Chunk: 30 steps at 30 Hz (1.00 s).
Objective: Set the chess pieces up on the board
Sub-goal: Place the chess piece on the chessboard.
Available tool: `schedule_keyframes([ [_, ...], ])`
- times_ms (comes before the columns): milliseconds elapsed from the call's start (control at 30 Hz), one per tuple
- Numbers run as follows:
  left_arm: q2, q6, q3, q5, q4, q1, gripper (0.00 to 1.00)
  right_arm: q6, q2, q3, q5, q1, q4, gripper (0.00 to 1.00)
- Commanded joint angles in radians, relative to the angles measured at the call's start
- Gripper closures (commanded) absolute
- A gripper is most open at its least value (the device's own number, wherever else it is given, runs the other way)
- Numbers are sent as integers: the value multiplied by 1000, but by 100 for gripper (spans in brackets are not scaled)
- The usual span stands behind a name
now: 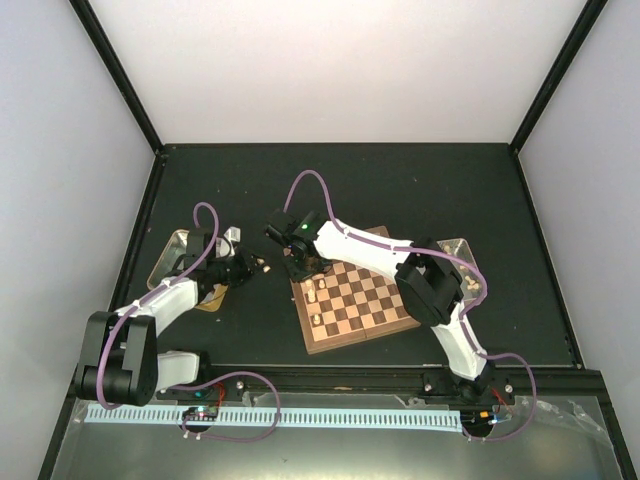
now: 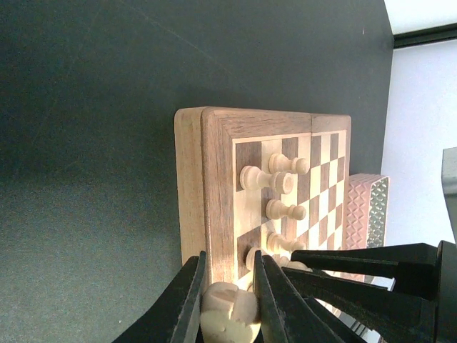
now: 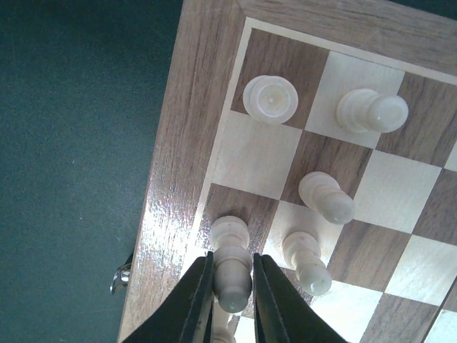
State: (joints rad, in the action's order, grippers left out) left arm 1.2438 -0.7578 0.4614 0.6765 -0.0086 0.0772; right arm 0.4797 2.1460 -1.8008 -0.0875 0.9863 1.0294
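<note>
The board [image 1: 372, 302] lies a little right of the table's middle, with a few pale chess pieces [image 1: 311, 295] standing along its left edge. My right gripper [image 3: 232, 270] reaches across to that edge. Its fingers press both sides of a pale chess piece [image 3: 231, 239] that stands on a dark square beside the rim [image 3: 171, 179]. Other pale pieces [image 3: 326, 196] stand close by. My left gripper [image 2: 227, 286] hovers just left of the board [image 2: 214, 179], shut on a pale chess piece [image 2: 228, 314]. The right gripper's black fingers [image 2: 357, 271] show just beyond it.
A metal tin [image 1: 172, 252] lies at the far left behind my left arm. A clear tray [image 1: 462, 255] with small pieces lies right of the board. A pink patterned object [image 2: 365, 214] lies past the board's far side. Pale walls [image 1: 140, 250] border the table.
</note>
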Motion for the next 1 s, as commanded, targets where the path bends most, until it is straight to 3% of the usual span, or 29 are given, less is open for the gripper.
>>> schedule_keyframes([
  [0, 9, 24, 25, 4, -3, -9, 94, 8, 13, -14, -5, 1, 6, 82],
  [200, 4, 24, 25, 6, -6, -9, 93, 17, 0, -32, -9, 1, 9, 75],
  [700, -31, 48, 33, 18, -20, -8, 92, 41, -72, -52, -27, 2, -3, 74],
  [867, -82, 41, 47, 58, -25, -1, 92, 60, -215, 73, -5, 2, -161, 69],
  [967, -117, -11, 47, 93, -13, 6, 92, 21, -309, 191, 78, 2, -308, 62],
])
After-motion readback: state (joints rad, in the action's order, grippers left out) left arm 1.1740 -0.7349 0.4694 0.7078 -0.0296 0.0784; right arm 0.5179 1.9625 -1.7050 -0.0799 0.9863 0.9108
